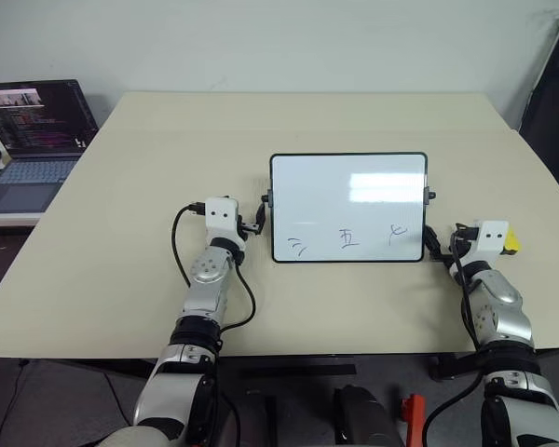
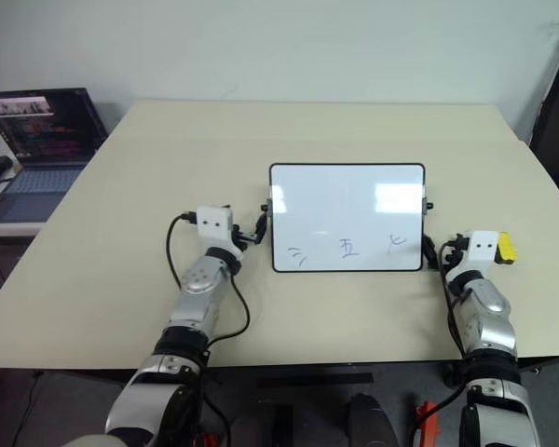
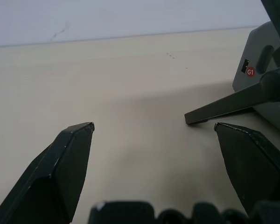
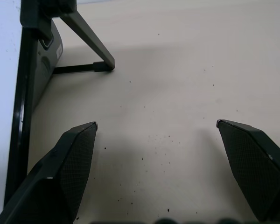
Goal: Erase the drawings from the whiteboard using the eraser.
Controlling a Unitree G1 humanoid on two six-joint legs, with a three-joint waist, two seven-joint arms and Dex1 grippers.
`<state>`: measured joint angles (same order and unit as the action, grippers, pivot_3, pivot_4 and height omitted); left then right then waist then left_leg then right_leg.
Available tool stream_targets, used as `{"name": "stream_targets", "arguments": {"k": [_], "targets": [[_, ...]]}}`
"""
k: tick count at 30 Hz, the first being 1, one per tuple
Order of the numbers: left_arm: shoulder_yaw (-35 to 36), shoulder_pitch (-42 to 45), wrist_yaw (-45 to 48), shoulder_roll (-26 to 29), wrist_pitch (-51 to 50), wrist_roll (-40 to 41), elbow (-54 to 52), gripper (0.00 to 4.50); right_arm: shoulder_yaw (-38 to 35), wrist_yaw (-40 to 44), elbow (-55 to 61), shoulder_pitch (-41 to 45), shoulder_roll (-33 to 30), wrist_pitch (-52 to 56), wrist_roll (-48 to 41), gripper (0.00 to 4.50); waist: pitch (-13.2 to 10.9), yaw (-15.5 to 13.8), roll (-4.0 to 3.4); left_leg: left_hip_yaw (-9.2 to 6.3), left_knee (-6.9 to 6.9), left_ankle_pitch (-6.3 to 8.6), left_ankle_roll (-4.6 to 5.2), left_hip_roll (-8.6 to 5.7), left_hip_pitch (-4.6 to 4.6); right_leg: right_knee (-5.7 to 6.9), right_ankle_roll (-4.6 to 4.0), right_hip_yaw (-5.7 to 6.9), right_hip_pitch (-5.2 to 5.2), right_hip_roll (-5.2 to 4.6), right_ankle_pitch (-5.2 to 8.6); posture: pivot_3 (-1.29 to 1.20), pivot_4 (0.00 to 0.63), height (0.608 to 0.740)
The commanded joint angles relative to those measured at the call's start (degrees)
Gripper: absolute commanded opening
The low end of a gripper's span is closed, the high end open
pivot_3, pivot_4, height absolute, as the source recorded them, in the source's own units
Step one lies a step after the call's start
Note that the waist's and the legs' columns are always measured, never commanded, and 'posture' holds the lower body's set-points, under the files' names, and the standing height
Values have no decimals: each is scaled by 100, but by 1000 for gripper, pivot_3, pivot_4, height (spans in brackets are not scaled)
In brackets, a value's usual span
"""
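The whiteboard (image 1: 347,191) stands propped on its legs in the middle of the cream table (image 1: 121,242). Three blue drawings (image 1: 349,239) run along its lower part. The yellow eraser (image 1: 511,242) lies on the table right of the board, just beside my right wrist. My left gripper (image 3: 154,126) is open over bare table at the board's left edge, close to its black side knob (image 3: 275,86). My right gripper (image 4: 156,125) is open too, low over the table by the board's right edge (image 4: 23,116), with nothing between its fingers.
An open laptop (image 1: 33,130) sits on a lower side table at the far left. A dark object (image 1: 554,102) stands past the table's right edge. The board's stand legs (image 4: 91,39) reach out behind it.
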<state>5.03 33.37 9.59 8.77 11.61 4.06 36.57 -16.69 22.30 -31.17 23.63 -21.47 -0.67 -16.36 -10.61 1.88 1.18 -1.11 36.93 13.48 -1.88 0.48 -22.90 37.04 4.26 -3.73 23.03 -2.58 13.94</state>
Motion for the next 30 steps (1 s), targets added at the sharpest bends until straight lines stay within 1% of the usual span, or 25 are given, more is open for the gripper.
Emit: {"name": "stream_targets", "arguments": {"k": [1,4,9,12,14,17,19,21,22,24,25,27,30], "targets": [[54,63,91,59,54,50,-13,4500,-4,-32,182,68,38,-112,6,4492,0,0,0,1,0,0,0,0,0,0,0,-1,1,0,0,0,150,740],[28,102,303,95,89,80,57,4500,-62,-65,155,113,-16,-138,-6,4492,0,0,0,2,0,0,0,0,-1,1,0,-1,1,0,0,0,150,740],[54,141,426,132,67,99,61,4500,-77,104,162,175,-170,-64,-52,4492,0,-1,0,1,0,0,0,0,-3,0,0,0,3,0,0,0,150,740],[93,116,640,169,-153,254,-234,4500,-120,177,163,183,-272,-40,-91,4492,0,0,0,2,0,0,0,0,-3,0,0,-1,4,0,0,0,150,740],[112,79,888,334,-421,374,-577,4500,-140,272,282,141,-359,3,-141,4492,0,-1,0,0,0,0,0,0,-4,1,0,0,4,1,0,0,150,740],[121,-158,1552,720,-862,607,-990,4500,-234,359,318,33,-502,36,-214,4492,0,26,0,2,-1,0,0,1,-5,3,-1,-3,9,3,0,0,150,740],[288,-298,2396,1299,-1234,1047,-1412,4500,-362,353,708,-28,-633,298,-365,4492,0,48,-1,3,-4,0,0,5,-5,6,-2,-3,11,5,0,0,150,740],[298,-502,3572,1878,-2129,1929,-2436,4500,-587,479,633,7,-945,382,-476,4492,-2,56,2,1,-2,0,0,6,-5,7,-3,-2,12,4,-1,0,150,740],[251,-546,3976,2065,-2636,2361,-2936,4500,-678,515,598,31,-1077,436,-512,4492,-5,97,1,3,1,0,0,7,-8,9,-5,-3,13,5,-3,0,150,740],[48,-546,4461,2319,-3645,3100,-3770,4500,-795,593,575,61,-1278,563,-600,4492,-6,59,1,0,0,0,0,10,-15,5,-7,-1,18,6,-3,0,150,740],[-114,-495,4586,2394,-4102,3366,-4094,4500,-832,654,549,83,-1365,612,-635,4492,-6,34,1,-4,0,0,0,10,-15,4,-7,4,15,5,-3,0,150,740],[-545,-347,4754,2327,-4584,3598,-4584,4500,-872,777,371,139,-1543,605,-634,4492,-5,3,1,-5,2,0,0,8,-9,0,-6,4,4,4,-3,0,150,740],[-1272,-105,4571,1780,-4685,3319,-4752,4500,-938,883,-143,331,-1810,544,-562,4492,-5,5,1,-4,4,0,1,5,15,-7,-4,4,-27,6,-2,0,150,740]]}}
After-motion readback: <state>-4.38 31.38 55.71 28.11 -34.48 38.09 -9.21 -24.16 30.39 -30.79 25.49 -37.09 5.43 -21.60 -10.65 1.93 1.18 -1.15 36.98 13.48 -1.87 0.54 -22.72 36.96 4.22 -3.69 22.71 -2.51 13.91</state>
